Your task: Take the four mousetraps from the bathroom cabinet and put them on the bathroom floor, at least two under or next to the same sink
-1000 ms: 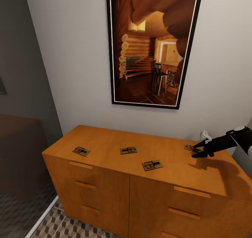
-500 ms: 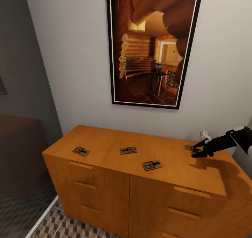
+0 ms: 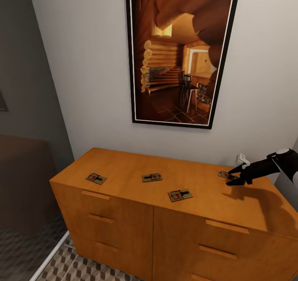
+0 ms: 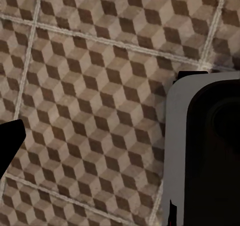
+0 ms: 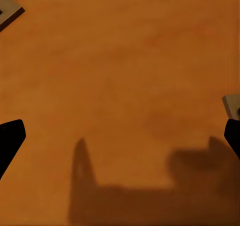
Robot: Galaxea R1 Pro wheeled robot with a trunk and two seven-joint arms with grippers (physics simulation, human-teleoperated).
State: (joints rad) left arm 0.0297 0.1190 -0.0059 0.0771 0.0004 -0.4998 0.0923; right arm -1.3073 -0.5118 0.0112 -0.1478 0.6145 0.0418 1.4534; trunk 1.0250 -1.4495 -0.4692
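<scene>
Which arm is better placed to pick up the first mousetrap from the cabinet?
Probably the right: the right gripper hangs open at the rightmost mousetrap on the cabinet, whereas the left wrist view faces the floor.

right gripper (image 3: 233,176) is matte black with two slim pointy fingers; white rounded wrist cap behind it; by the bathroom floor (image 4: 90,86), a grey-edged black body panel

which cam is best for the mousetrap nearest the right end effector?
Head view. The rightmost mousetrap lies whole on the cabinet top, with the right end effector open at its edge. In the right wrist view a tan corner shows by one finger, likely that trap. The left wrist view looks at the bathroom floor.
</scene>
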